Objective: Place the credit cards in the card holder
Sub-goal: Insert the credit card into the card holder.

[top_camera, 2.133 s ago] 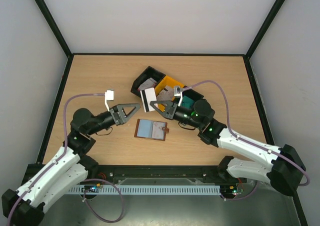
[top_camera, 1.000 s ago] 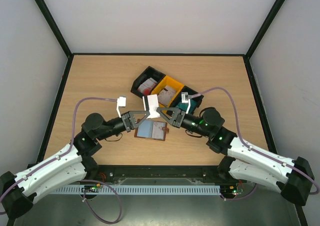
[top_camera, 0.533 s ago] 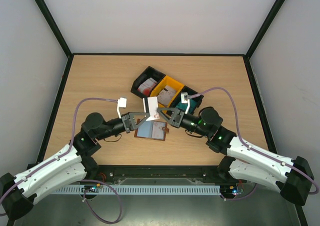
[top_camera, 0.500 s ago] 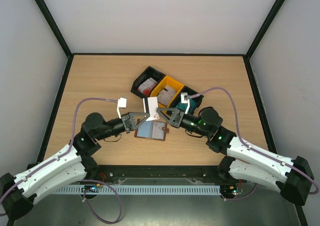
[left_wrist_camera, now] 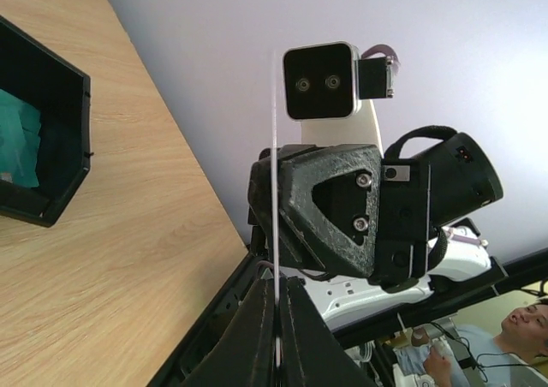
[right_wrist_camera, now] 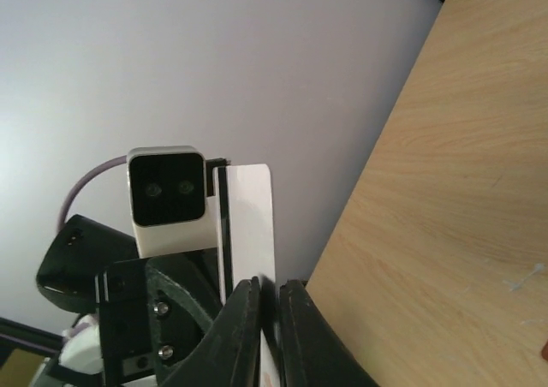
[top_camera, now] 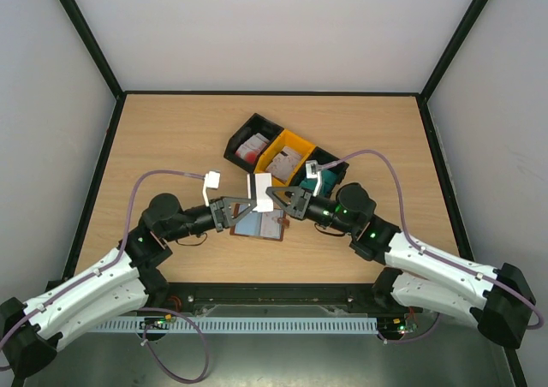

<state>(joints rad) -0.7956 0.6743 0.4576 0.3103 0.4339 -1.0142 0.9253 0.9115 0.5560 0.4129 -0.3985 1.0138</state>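
— Count on the tabletop [top_camera: 171,139]?
— Two hands: one left hand [top_camera: 255,205], one right hand [top_camera: 269,199]. One white card [top_camera: 259,185]. One wallet [top_camera: 264,225].
— Bins?
— Two black bins [top_camera: 238,140], one yellow bin [top_camera: 276,151].

Wooden table [top_camera: 171,139], card holder [top_camera: 267,226], seemingly three bins [top_camera: 240,134]

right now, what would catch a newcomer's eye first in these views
The two arms stand tip to tip over the middle of the table: the left gripper and the right gripper both pinch one upright white card. Right under it lies the open brown card holder. Just behind it stands a row of black and yellow bins holding more cards.
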